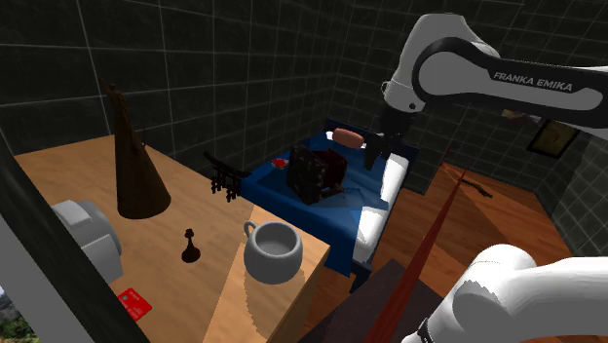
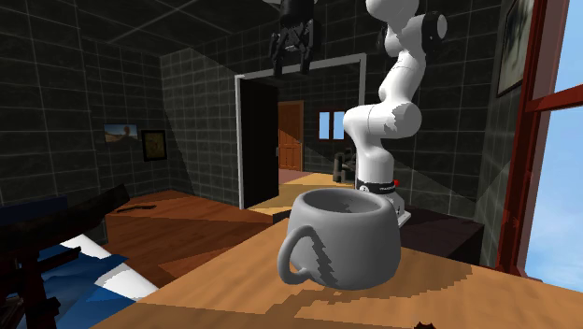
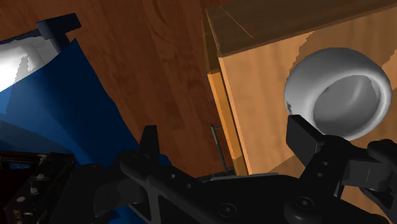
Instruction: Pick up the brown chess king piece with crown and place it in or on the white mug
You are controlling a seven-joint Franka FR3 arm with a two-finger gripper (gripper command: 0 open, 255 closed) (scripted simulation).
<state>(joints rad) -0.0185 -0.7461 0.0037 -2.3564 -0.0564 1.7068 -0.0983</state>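
The small dark brown chess king [image 1: 191,246] stands upright on the wooden table [image 1: 68,171], to the shoulder view's left of the mug. The pale grey-white mug [image 1: 273,251] [image 2: 341,236] [image 3: 340,92] stands near the table's edge, mouth up and with nothing in it. My black gripper [image 1: 374,156] [image 2: 294,49] [image 3: 226,137] hangs high in the air off the table, over the floor beside the blue bed [image 1: 336,209]. Its fingers [image 3: 149,143] stand apart with nothing between them. The mug lies beyond one fingertip.
A tall dark cone [image 1: 132,161] stands at the back of the table. A grey rounded object [image 1: 88,234] and a red card [image 1: 136,303] lie near the front. A dark boxy object [image 1: 317,173] sits on the bed. A doorway [image 2: 280,140] opens behind the arm.
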